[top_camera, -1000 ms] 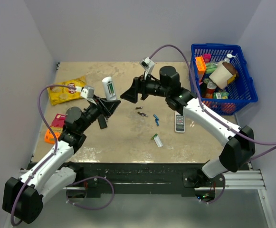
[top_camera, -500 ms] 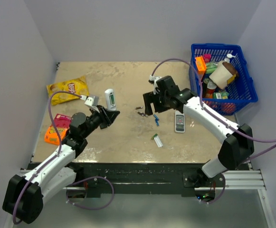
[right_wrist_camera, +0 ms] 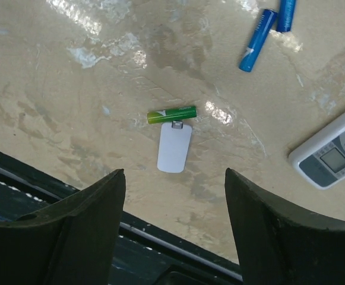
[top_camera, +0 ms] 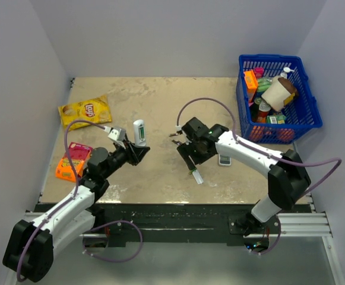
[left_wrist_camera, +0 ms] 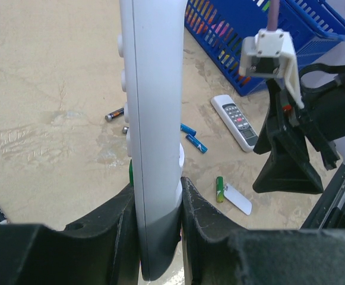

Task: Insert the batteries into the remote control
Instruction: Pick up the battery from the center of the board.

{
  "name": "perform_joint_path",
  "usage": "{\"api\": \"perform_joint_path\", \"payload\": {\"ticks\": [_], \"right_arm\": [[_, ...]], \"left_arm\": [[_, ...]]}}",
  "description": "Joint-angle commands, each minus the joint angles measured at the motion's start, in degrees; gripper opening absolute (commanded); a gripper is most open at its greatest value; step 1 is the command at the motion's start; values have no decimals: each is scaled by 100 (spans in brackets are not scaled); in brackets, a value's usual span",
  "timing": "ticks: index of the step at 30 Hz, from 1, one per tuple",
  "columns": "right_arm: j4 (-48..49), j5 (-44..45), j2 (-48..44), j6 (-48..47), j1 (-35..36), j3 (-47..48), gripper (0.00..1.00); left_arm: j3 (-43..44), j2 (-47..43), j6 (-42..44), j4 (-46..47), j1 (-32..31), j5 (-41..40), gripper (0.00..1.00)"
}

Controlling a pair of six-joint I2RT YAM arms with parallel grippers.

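My left gripper (top_camera: pixel 138 148) is shut on the lower end of the slim white remote control (top_camera: pixel 139 131) and holds it upright above the table; it also shows in the left wrist view (left_wrist_camera: pixel 154 119). A green sliver (left_wrist_camera: pixel 130 173) shows at the remote's left edge. One green battery (right_wrist_camera: pixel 172 114) lies on the table, touching the end of the small white back cover (right_wrist_camera: pixel 174 148). My right gripper (right_wrist_camera: pixel 175 173) is open and empty, hovering just above them; in the top view (top_camera: pixel 191 161) it is at table centre.
Two blue cells (right_wrist_camera: pixel 258 38) and a grey-white remote with dark buttons (right_wrist_camera: pixel 335 155) lie right of the battery. Dark cells (left_wrist_camera: pixel 114 114) lie further back. A blue basket (top_camera: pixel 279 98) of goods stands back right. A yellow chip bag (top_camera: pixel 84 111) and orange-pink packets (top_camera: pixel 72 160) lie left.
My left arm has drawn back and lowered, still holding the remote. My right gripper has swung from the table's middle toward the near edge, over the green battery and cover.
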Motion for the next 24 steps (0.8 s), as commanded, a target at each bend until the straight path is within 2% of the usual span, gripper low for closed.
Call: {"api": "perform_joint_path", "payload": {"ticks": [1,6,12,15,16,24], "right_arm": [[-201,75,268,-1234,256,377,71],[-246,75,453,-2569,292,588,74],[-96,-66,822,-3414,327,659,72],[27,-101,945,-3836,406,554,60],[88,-145,954,-3890,406,527,52],[414,-356,1129,-4356,441,273,49]], "left_arm": [[-50,-179,178,495,42,149,0],[-67,-232,152,556,42,246,0],[-67,-364,116,399,42,44,0],[11,-425,169,48,42,-316,0],[73,-434,186,-58,42,-421,0],[302,-671,389,-533,42,-976,0]]}}
